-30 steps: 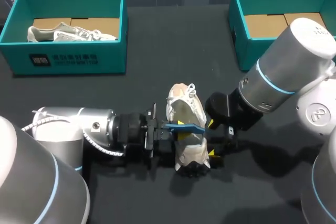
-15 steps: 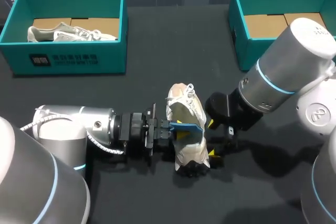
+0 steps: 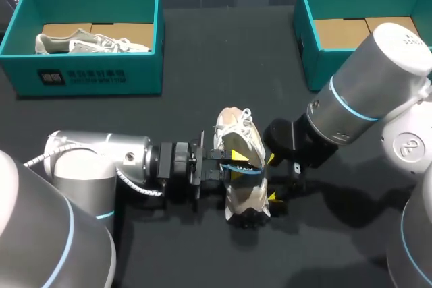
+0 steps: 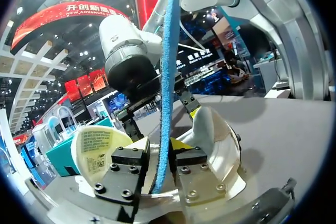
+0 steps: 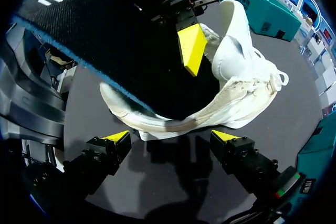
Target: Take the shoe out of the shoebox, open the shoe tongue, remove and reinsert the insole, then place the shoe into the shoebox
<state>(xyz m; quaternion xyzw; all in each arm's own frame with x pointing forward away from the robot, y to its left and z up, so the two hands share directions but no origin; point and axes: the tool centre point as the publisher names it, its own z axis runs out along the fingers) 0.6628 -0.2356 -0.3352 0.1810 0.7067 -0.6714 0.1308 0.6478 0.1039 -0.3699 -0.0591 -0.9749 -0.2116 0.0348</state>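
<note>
A white shoe point(image 3: 241, 141) lies on its side in the middle of the black table point(image 3: 202, 45). Its blue-edged insole point(image 3: 247, 170) stands partly inside the shoe opening. My left gripper point(image 3: 231, 164) comes in from the left, its yellow tips parted on either side of the insole point(image 4: 168, 77), open. The shoe point(image 4: 215, 140) lies just ahead of the fingers, with the labelled tongue point(image 4: 100, 148) beside them. My right gripper point(image 3: 271, 177) stands open at the shoe's sole side. In the right wrist view the gripper point(image 5: 172, 137) spans the sole of the shoe point(image 5: 236, 77) without touching it, beyond the black insole face point(image 5: 105, 40).
A teal shoebox point(image 3: 88, 75) at the back left holds a second pale shoe point(image 3: 88, 42). Another teal shoebox point(image 3: 310, 52) at the back right shows only its cardboard floor. Open table lies between the boxes and in front of the shoe.
My left gripper has pushed rightward toward the shoe and its fingers have parted. The insole has gone further into the shoe opening. The right arm has not moved.
</note>
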